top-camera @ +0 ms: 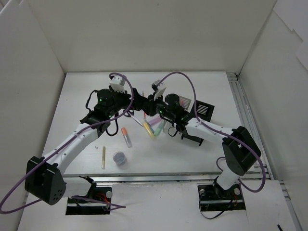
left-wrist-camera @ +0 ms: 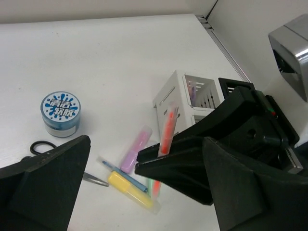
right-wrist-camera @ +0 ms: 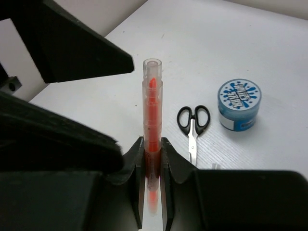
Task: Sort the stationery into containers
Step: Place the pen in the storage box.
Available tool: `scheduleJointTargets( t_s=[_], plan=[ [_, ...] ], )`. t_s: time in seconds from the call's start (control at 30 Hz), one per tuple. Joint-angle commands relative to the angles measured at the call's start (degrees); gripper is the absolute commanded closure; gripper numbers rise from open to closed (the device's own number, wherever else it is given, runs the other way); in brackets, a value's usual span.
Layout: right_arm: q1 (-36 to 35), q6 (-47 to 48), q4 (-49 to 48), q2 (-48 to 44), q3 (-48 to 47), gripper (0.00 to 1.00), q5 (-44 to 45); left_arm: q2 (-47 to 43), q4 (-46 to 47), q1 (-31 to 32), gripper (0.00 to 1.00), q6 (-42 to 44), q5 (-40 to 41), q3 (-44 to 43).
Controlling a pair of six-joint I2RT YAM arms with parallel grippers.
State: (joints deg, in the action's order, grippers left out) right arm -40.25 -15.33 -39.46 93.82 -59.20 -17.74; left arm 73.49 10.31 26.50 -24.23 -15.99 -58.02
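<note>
Right gripper point(right-wrist-camera: 153, 159) was clenched on the orange marker point(right-wrist-camera: 152, 106), which it held upright above the table. Left gripper point(left-wrist-camera: 147, 159) stood with jaws spread wide, gripping nothing, the marker showing between them. White mesh organizer point(left-wrist-camera: 185, 96) stood just behind; scissors point(right-wrist-camera: 193, 122) and blue tin point(right-wrist-camera: 239, 103) lay near each other.

The left arm point(top-camera: 72, 142) and right arm point(top-camera: 209, 131) have white links, chunky black joint housings point(top-camera: 45, 179) and small green lights point(top-camera: 102, 100) near the wrists. Purple cables point(top-camera: 177, 73) loop along both. The left gripper point(left-wrist-camera: 147, 144) and right gripper point(right-wrist-camera: 151, 149) are matte black.
</note>
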Motion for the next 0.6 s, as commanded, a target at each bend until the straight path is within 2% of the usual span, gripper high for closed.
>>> scheduleJointTargets(
  t_s=[0.0, 0.23, 0.37, 0.57],
  plan=[
    [1.84, 2.67, -6.68, -6.45, 0.83, 1.0, 6.99, -3.97, -0.1, 1.45, 0.0, 0.58, -0.72, -3.15],
    [12.03, 8.2, -6.68, -11.2, 4.79, 1.0, 10.79, -12.04, -13.52, 0.4, 0.01, -0.02, 19.73, -2.19],
    [16.94, 14.35, -6.68, -9.89, 4.27, 1.0, 14.04, -13.99, -19.08, -2.59, 0.01, -3.63, 23.72, 0.18],
    [20.21, 19.38, -6.77, -5.85, 2.69, 1.0, 11.68, -13.29, -26.56, -7.34, 0.01, -10.12, 28.03, 2.73]
  ],
)
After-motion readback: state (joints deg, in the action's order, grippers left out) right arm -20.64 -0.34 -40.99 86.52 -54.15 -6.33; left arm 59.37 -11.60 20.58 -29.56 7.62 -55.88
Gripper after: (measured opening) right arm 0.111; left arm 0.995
